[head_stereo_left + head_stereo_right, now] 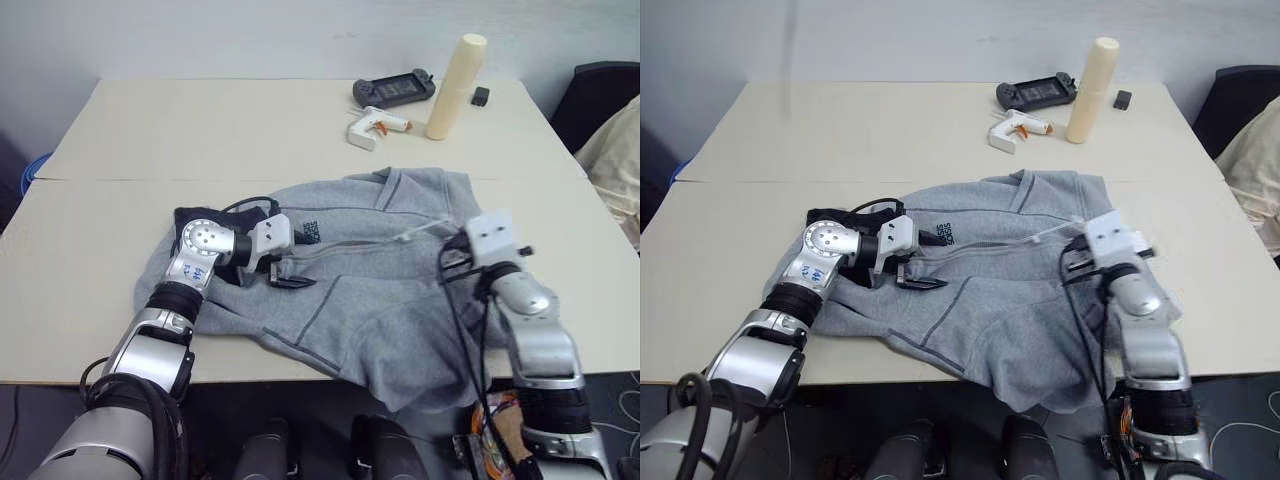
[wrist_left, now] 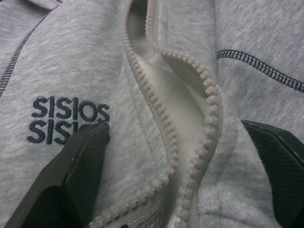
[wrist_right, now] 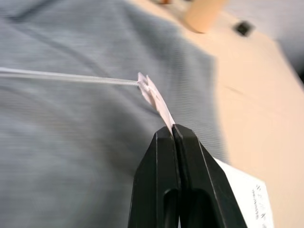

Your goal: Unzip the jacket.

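Jacket (image 1: 380, 290), zip (image 2: 190, 142) part open. My right gripper (image 3: 173, 130) pinches the pull (image 3: 154, 95), drawn toward 3 o'clock; left gripper (image 1: 285, 272) gaping, should pin fabric.

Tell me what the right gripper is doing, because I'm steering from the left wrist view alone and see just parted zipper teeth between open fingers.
Observer: The right gripper is shut on a small pale tab, likely the zipper pull.
Operator: Is anything attached to it?
Observer: A thin pale strand runs straight from the tab across the grey jacket.
Operator: How does the jacket lie?
Observer: Across the near table, with its lower part hanging over the front edge.
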Controlling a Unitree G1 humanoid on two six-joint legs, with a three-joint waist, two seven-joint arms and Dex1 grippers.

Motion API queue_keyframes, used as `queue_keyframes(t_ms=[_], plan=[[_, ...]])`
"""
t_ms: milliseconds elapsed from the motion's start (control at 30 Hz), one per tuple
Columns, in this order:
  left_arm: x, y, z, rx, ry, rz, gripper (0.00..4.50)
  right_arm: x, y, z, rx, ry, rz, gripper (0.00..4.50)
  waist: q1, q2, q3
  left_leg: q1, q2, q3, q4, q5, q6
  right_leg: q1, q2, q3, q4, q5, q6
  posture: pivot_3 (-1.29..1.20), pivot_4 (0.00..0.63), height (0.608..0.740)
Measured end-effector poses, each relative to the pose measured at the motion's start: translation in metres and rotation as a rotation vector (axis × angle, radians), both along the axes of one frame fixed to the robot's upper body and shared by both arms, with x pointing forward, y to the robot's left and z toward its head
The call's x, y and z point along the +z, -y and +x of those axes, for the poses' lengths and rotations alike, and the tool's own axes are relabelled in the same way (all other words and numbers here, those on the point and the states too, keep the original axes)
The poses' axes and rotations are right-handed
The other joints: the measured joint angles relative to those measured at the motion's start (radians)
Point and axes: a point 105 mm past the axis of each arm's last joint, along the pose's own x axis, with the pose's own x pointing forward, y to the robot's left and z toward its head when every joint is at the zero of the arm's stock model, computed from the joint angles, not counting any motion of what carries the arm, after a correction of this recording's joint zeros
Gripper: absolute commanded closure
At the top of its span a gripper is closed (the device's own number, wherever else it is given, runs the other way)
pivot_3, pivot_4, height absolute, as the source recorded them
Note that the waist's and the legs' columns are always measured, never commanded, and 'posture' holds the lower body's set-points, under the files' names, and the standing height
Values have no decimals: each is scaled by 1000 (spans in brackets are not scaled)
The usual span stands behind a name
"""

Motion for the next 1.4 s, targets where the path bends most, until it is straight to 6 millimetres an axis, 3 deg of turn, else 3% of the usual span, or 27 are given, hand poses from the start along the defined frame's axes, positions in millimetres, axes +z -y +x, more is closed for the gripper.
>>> queue_keyframes(t_ms=[100, 200, 467, 600, 967, 1233, 1400], plan=[[0, -1, 0, 3, -1, 2, 0, 11, 49, -7, -125, 12, -39, 4469, -1, 0, 0, 0, 0, 0, 0, 0, 0, 0, 0, 0, 0, 0, 0, 0, 150, 740], [-1, -4, 0, 10, -2, 5, 0, 22, 85, -14, -191, 14, -88, 4469, -2, 1, 0, 2, 0, 1, -1, 0, 0, 0, 0, 1, 1, 0, 0, 0, 150, 740], [-2, -9, -2, 21, 1, 2, 0, 56, 145, -28, -273, 21, -212, 4469, -6, 2, -1, 4, 1, 4, -2, 0, 0, 0, 0, 4, 1, 0, 0, 0, 150, 740], [-2, -9, -3, 24, 2, 0, 0, 77, 151, -24, -270, 79, -212, 4469, -6, 2, -1, 4, 1, 4, -2, 0, 0, 0, -2, 4, 0, 0, 0, 0, 150, 740], [-4, -11, -3, 38, 2, -8, 0, 74, 156, -16, -271, 86, -192, 4469, -2, 3, -2, 4, 0, 5, -2, 1, 1, 1, -3, 4, 1, 0, 0, 0, 150, 740], [-4, -11, -3, 36, 8, -7, 0, 106, 164, -22, -283, 147, -273, 4469, 1, 4, -2, 4, 0, 4, -2, 1, 1, 1, -3, 4, 1, 0, 0, 0, 150, 740], [-3, -11, -4, 35, 12, -8, 0, 103, 167, -24, -291, 134, -272, 4469, 1, 5, -3, 4, 0, 4, -2, 1, 1, 1, -3, 4, 0, 0, 0, 0, 150, 740]])
